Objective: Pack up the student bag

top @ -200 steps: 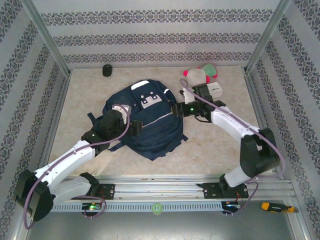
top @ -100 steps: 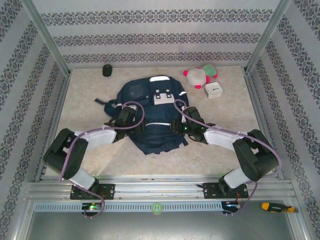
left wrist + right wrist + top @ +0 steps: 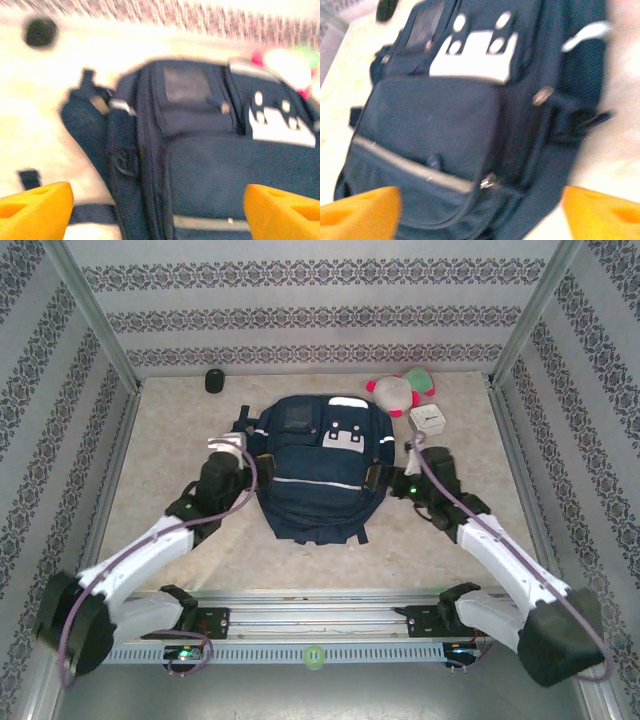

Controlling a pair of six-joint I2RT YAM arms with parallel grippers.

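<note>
Change over the last second: the student bag (image 3: 312, 475), a large navy blue fabric backpack with thin white stripes, lay skewed on the beige marbled desk (image 3: 300, 570) with both arms on it. Half a second ago they were at either flank. It now lies square at mid-desk, front face up, top toward the far wall. Both arms have drawn out to the sides.

Left gripper (image 3: 230, 448): beside the bag's left flank. In the left wrist view its orange fingers (image 3: 35, 207) are spread wide with nothing between them and the bag ahead. That view is blurred.

Right gripper (image 3: 385, 478): just beside the right flank; whether it touches cannot be told from above. In the right wrist view its orange fingers (image 3: 602, 210) stand equally wide and hold nothing.

Reading: the straightening step looks finished and the bag is released. The zips appear closed, though blur leaves doubt. A pink, white and green plush toy (image 3: 400, 390) and a small white box (image 3: 428, 420) lie on the desk off the bag's far right corner. A small black cylinder (image 3: 214, 381) sits far left. If those belong inside, packing is not done and a compartment must be opened.

Materials:
- Bag: soft woven cloth that slumps flat, with a white buckle patch on a front pocket, a pale strip across the front and loose webbing at the left side.
- Desk: smooth and hard.
- Toy: fuzzy and rounded.
</note>
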